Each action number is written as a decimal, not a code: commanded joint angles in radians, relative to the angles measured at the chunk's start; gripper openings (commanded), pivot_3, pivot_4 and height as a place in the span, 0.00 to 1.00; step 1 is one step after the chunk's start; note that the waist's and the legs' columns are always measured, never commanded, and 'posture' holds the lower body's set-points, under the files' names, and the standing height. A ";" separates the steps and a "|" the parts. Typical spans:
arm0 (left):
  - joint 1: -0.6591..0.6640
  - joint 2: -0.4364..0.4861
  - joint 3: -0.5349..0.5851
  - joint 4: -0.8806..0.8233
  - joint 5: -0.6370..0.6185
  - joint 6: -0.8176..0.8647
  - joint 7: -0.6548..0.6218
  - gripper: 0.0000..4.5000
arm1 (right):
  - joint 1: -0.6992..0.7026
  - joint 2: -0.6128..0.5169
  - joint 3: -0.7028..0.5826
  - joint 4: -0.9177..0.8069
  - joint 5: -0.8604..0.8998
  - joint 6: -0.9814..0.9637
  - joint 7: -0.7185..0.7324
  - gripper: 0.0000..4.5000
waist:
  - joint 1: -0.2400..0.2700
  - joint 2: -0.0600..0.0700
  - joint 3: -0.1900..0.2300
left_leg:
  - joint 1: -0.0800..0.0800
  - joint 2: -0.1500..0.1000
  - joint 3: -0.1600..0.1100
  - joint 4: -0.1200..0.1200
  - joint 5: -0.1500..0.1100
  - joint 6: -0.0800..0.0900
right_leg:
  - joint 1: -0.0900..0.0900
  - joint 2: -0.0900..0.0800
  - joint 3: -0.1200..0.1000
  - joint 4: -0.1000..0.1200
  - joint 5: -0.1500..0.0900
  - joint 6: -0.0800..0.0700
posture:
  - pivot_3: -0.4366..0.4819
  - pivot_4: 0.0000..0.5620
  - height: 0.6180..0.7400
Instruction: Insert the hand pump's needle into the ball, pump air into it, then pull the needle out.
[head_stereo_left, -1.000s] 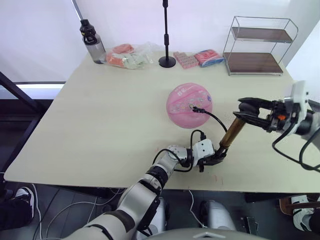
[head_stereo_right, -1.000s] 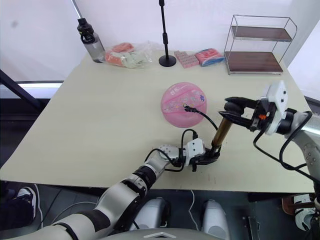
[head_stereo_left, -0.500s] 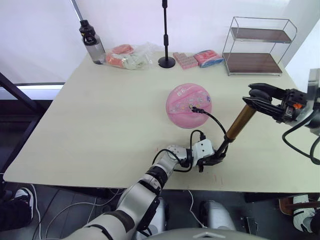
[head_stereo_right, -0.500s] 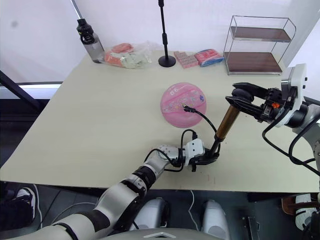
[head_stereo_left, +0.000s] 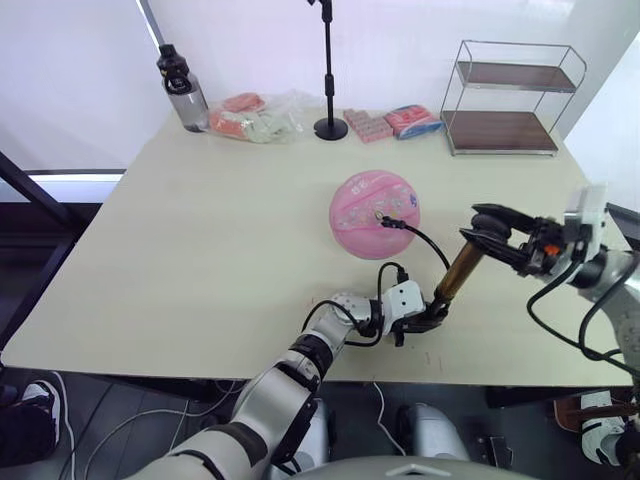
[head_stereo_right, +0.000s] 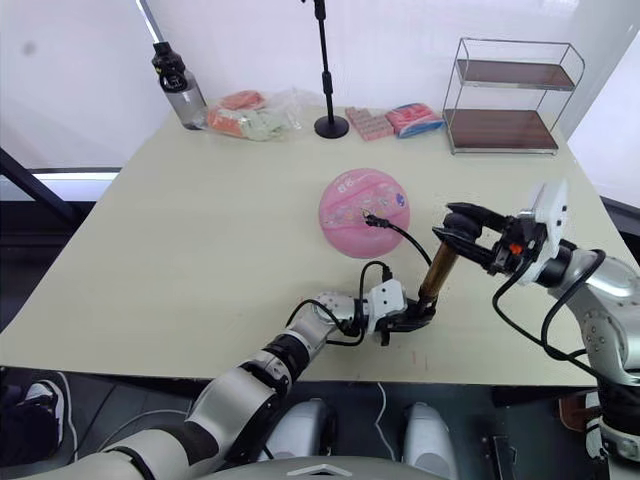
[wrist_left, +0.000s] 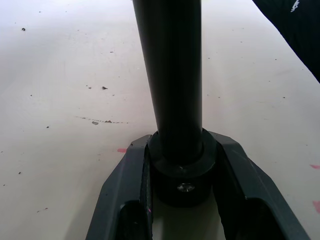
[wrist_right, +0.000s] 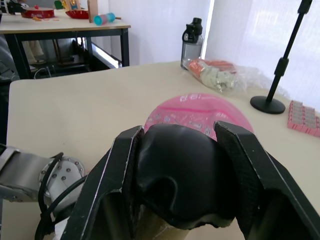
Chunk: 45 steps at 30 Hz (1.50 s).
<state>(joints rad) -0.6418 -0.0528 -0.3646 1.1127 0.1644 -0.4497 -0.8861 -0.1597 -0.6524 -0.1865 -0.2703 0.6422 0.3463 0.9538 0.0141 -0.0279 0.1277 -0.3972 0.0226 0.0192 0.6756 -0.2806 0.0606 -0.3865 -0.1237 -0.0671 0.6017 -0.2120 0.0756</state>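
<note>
Your left gripper (head_stereo_left: 425, 318) clamping the hand pump (head_stereo_left: 455, 282) base lower centre, right gripper (head_stereo_left: 487, 232) grasping its handle, needle (head_stereo_left: 384, 220) in the ball (head_stereo_left: 375, 213)

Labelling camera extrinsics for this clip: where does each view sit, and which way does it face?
Left eye, right eye: stereo pair on the head, looking forward and down over the beige table; both arms show, with the pink printed rubber ball and the gold-barrelled hand pump.
Left wrist: on the left arm, looking along its fingers, which clamp the pump's black base.
Right wrist: on the right arm, looking over its fingers, which hold the pump's black handle, toward the ball.
Shared: the ball shows in the head views and the right wrist view.
</note>
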 joint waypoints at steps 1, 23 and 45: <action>0.054 0.048 -0.036 0.097 0.069 0.063 0.012 0.24 | 0.086 0.036 0.108 0.089 -0.055 0.022 0.026 0.38 | 0.000 -0.002 -0.002 | 0.000 0.000 0.000 0.000 0.000 0.000 | 0.000 0.000 0.000 0.000 0.000 0.000 | 0.48 0.27 1.00; 0.052 0.048 -0.040 0.094 0.067 0.063 0.008 0.24 | 0.021 -0.032 -0.064 -0.112 0.279 0.330 -0.031 0.38 | 0.002 0.009 0.001 | -0.001 0.000 0.000 -0.005 0.000 0.000 | 0.001 -0.001 -0.001 -0.009 0.002 -0.003 | 0.48 0.27 1.00; 0.056 0.051 -0.042 0.097 0.071 0.060 0.005 0.24 | -0.276 -0.277 -0.241 -0.052 0.374 0.374 -0.058 0.38 | 0.002 0.010 0.011 | -0.002 -0.001 0.001 -0.004 0.000 0.001 | 0.001 -0.001 -0.002 -0.009 0.002 -0.002 | 0.48 0.27 1.00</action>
<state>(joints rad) -0.6493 -0.0582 -0.3695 1.1029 0.1626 -0.4527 -0.8954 -0.3845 -0.9104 -0.3346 -0.3142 1.0078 0.7426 0.9322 0.0164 -0.0174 0.1388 -0.3992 0.0219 0.0199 0.6716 -0.2801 0.0613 -0.3857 -0.1248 -0.0692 0.5927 -0.2096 0.0735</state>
